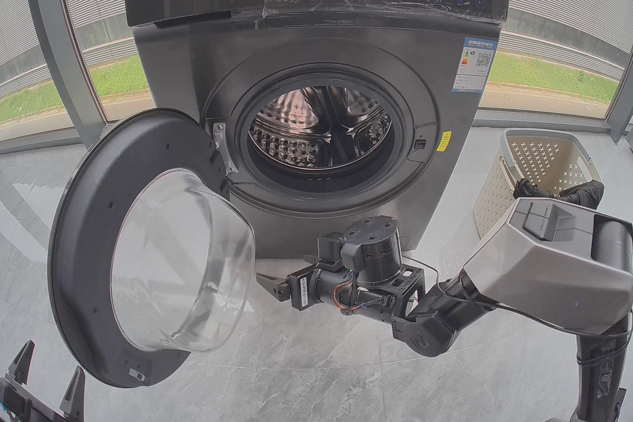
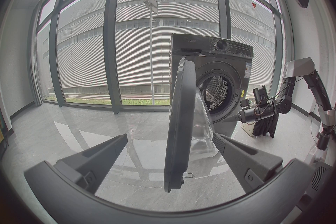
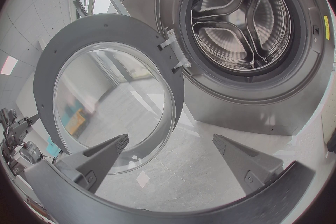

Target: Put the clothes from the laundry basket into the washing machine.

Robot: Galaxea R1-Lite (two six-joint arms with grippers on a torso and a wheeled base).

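Washing machine [image 1: 177,68], laundry basket [image 1: 493,191] on floor [image 1: 297,372]

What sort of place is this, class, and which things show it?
Probably a glass-walled test room, not a home laundry: one washer stands on polished floor before tall windows, basket beside it.

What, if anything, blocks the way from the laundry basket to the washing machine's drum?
Nothing visible does. The door is swung open to the left and the drum is empty. The right gripper, jaws open, sits low before the washing machine, below its opening.
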